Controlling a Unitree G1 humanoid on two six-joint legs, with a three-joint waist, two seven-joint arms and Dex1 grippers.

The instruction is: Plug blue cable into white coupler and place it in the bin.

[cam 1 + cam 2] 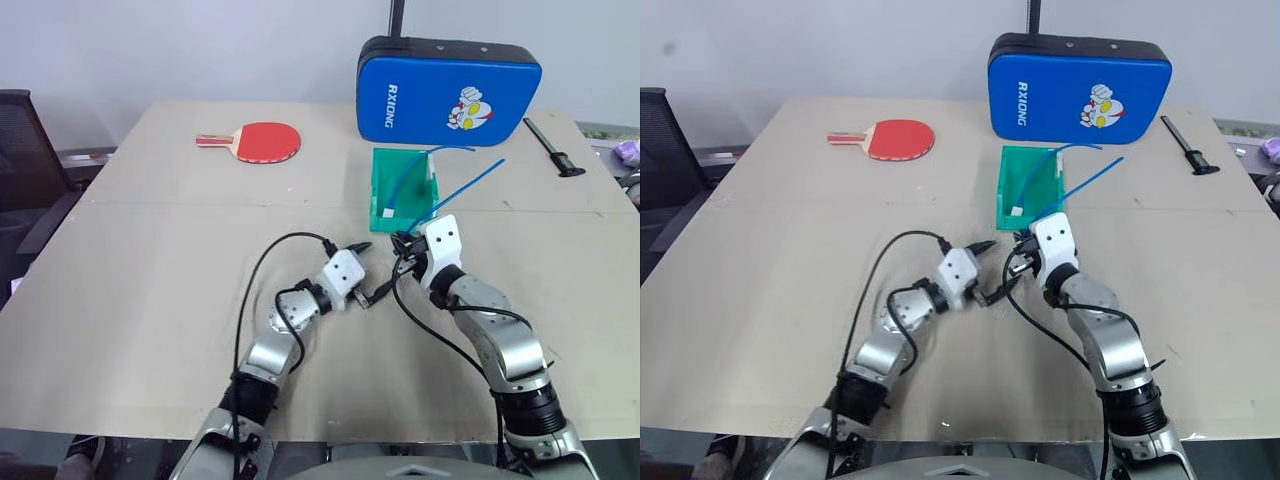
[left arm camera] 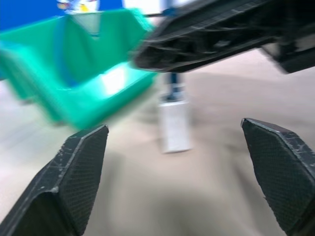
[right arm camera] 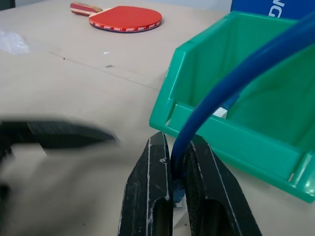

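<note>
The right gripper [image 3: 178, 194] clamps the blue cable [image 3: 236, 78], white coupler [image 2: 174, 125] hanging below; the bin [image 1: 385, 172] lies just beyond, toward the tabletop's far edge. The left gripper [image 1: 366, 271] gapes empty.

Even, soft light falls from above over the beige table [image 1: 150, 290], bright without harsh contrast; shadows under the arms are faint and short. The blue padded case [image 1: 447, 92] at the table's far edge carries a mild sheen along its top. Both head views are sharp across the table. The left wrist view is smeared by motion: the bin [image 2: 74, 78] and the white coupler [image 2: 173, 125] are streaked, with a pale glare patch inside the bin. In the right wrist view a dark gripper finger is blurred.
</note>
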